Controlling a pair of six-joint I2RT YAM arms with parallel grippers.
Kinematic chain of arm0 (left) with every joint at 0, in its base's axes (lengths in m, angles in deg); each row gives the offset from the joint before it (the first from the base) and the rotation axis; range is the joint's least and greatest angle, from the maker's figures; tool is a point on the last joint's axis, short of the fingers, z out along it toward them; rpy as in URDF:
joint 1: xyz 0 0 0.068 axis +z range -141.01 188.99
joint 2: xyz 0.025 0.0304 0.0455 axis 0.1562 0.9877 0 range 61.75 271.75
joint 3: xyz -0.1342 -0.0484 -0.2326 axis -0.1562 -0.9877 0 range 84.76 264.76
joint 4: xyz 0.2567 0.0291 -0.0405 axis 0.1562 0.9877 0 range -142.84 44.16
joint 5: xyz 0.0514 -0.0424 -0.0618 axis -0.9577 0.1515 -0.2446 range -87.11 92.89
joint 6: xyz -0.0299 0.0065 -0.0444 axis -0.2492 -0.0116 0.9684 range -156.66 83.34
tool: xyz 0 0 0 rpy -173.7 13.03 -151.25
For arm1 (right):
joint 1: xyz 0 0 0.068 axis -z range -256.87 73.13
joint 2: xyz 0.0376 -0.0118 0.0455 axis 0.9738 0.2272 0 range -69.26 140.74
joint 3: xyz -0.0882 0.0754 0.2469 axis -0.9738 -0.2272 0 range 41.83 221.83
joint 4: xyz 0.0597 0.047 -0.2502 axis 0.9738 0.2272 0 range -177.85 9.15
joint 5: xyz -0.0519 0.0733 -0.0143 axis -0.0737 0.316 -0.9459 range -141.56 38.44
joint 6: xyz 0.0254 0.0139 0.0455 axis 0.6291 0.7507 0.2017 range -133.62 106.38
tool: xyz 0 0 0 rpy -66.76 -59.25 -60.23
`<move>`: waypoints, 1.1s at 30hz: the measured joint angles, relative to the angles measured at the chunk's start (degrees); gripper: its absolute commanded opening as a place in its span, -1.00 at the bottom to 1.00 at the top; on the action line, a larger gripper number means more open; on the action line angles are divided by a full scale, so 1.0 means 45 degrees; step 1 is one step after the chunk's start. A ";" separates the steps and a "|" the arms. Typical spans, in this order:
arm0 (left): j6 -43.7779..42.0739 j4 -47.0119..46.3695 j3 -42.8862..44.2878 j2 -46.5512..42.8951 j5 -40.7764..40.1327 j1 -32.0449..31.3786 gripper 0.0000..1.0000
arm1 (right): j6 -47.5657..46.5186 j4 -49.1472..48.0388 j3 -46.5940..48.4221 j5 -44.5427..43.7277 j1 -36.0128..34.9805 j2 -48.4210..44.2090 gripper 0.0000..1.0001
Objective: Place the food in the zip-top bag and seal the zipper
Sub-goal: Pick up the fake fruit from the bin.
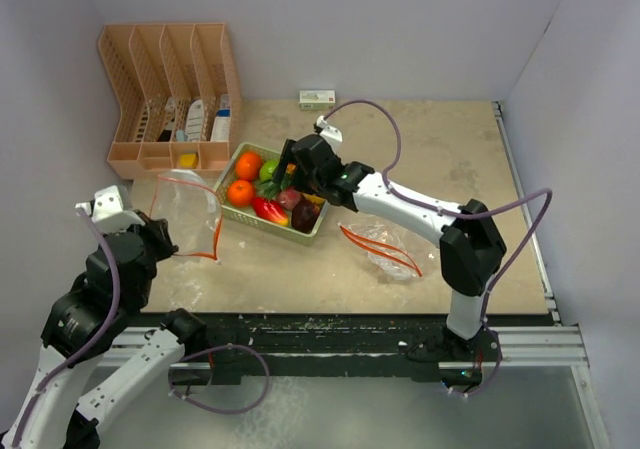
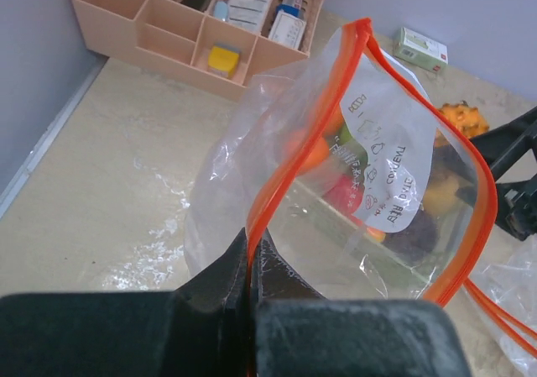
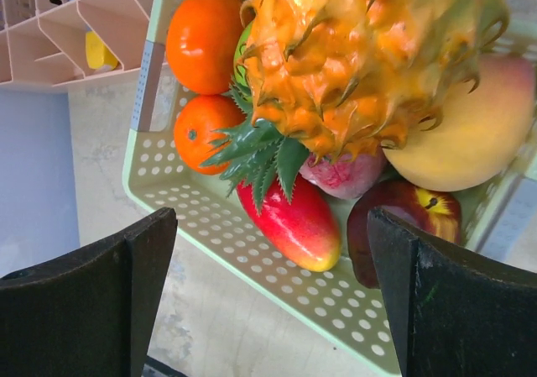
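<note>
Top view, bearings taken from the green basket (image 1: 300, 234) near the middle of the counter (image 1: 450, 159).

- Left claw (image 2: 252, 264): pinched tight on the orange zipper strip (image 2: 289, 171) of the zip-top bag (image 1: 187, 212). The bag hangs at 9 o'clock of the basket, upright and just beside it, with its mouth standing in an open loop. The printed label shows through the clear film.
- Right claw (image 3: 270, 226): over the basket's 1 o'clock end, fingers (image 3: 92, 289) spread wide and gripping nothing. Cannot tell whether they touch any fruit.
- Food: all that is seen lies in the basket.
  - The spiky pineapple (image 3: 361, 58) sits on top of the pile.
  - In the right wrist view, two oranges (image 3: 205, 41) lie at 9 o'clock of it, with a sliver of lime (image 3: 241, 51) between the upper one and the pineapple.
  - The mango (image 3: 470, 133) is at 4 o'clock, touching it.
  - The red pepper (image 3: 289, 222) is at 7 o'clock, under the green leaves (image 3: 256, 154).
  - The dark purple fruit (image 3: 403, 226) is at 5 o'clock, against the basket wall.
- A second bag (image 1: 385, 249) lies flat on the counter at 4 o'clock, near the right arm's elbow.
- The peach organizer (image 1: 170, 99) is at 10 o'clock, against the back wall.
- The small box (image 1: 317, 97) is at 1 o'clock, well apart.
</note>
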 measured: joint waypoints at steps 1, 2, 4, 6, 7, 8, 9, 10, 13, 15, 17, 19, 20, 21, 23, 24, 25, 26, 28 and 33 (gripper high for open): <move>0.0005 0.0053 0.0092 -0.0112 -0.0141 0.0000 -1.00 | 0.0189 -0.0058 0.0000 0.0015 -0.0024 0.0131 0.89; 0.0000 0.0087 0.0131 -0.0165 -0.0233 0.0000 -1.00 | 0.0403 -0.0131 0.0000 0.0029 -0.0058 0.0253 0.88; 0.0000 0.0151 0.0146 -0.0199 -0.0359 0.0000 -1.00 | 0.0733 -0.0291 0.0005 0.0068 -0.0097 0.0447 0.88; -0.0010 0.0214 0.0146 -0.0194 -0.0369 0.0000 -1.00 | 0.1078 -0.0393 0.0126 0.0024 -0.0209 0.0665 0.88; -0.0015 0.0214 0.0146 -0.0199 -0.0369 0.0000 -1.00 | 0.1243 -0.0423 0.0296 -0.0049 -0.0257 0.0821 0.88; -0.0029 0.0209 0.0146 -0.0199 -0.0369 0.0000 -1.00 | 0.1404 -0.0427 0.0534 -0.0146 -0.0311 0.1001 0.88; -0.0039 0.0214 0.0146 -0.0204 -0.0359 0.0000 -1.00 | 0.1569 -0.0452 0.0753 -0.0219 -0.0374 0.1175 0.88; -0.0044 0.0214 0.0146 -0.0209 -0.0345 0.0000 -1.00 | 0.1734 -0.0495 0.0976 -0.0374 -0.0447 0.1360 0.88; -0.0053 0.0214 0.0146 -0.0306 -0.0243 0.0000 -1.00 | 0.2283 -0.0607 0.1282 -0.0627 -0.0578 0.1695 0.87; -0.0102 0.0209 0.0146 -0.0432 -0.0170 0.0000 -1.00 | 0.2715 -0.0602 0.1331 -0.0797 -0.0641 0.1870 0.88; -0.0185 0.0209 0.0146 -0.0573 -0.0097 0.0000 -1.00 | 0.3118 -0.0597 0.1331 -0.0894 -0.0665 0.2021 0.88; -0.0301 0.0209 0.0146 -0.0704 -0.0029 0.0000 -1.00 | 0.3575 -0.0525 0.1331 -0.1059 -0.0661 0.2205 0.88; -0.0335 0.0209 0.0146 -0.0748 -0.0010 0.0000 -1.00 | 0.3750 -0.0486 0.1326 -0.1122 -0.0661 0.2254 0.88; -0.0350 0.0209 0.0146 -0.0787 0.0019 0.0000 -1.00 | 0.3944 -0.0447 0.1326 -0.1200 -0.0661 0.2312 0.88; -0.0384 0.0204 0.0146 -0.0850 0.0053 0.0000 -1.00 | 0.4192 -0.0447 0.1326 -0.1384 -0.0661 0.2399 0.88; -0.0389 0.0204 0.0146 -0.0869 0.0073 0.0000 -1.00 | 0.4294 -0.0418 0.1331 -0.1477 -0.0661 0.2448 0.89; -0.0393 0.0204 0.0146 -0.0889 0.0092 0.0000 -1.00 | 0.4444 -0.0345 0.1379 -0.1554 -0.0656 0.2535 0.89; -0.0398 0.0204 0.0146 -0.0908 0.0121 0.0000 -1.00 | 0.4590 -0.0316 0.1457 -0.1647 -0.0656 0.2652 0.89; -0.0442 0.0209 0.0146 -0.0937 0.0199 0.0000 -1.00 | 0.4843 -0.0325 0.1579 -0.1792 -0.0656 0.2929 0.88; -0.0442 0.0214 0.0146 -0.0957 0.0491 0.0000 -1.00 | 0.5149 -0.0563 0.1608 -0.2317 -0.0704 0.3279 0.84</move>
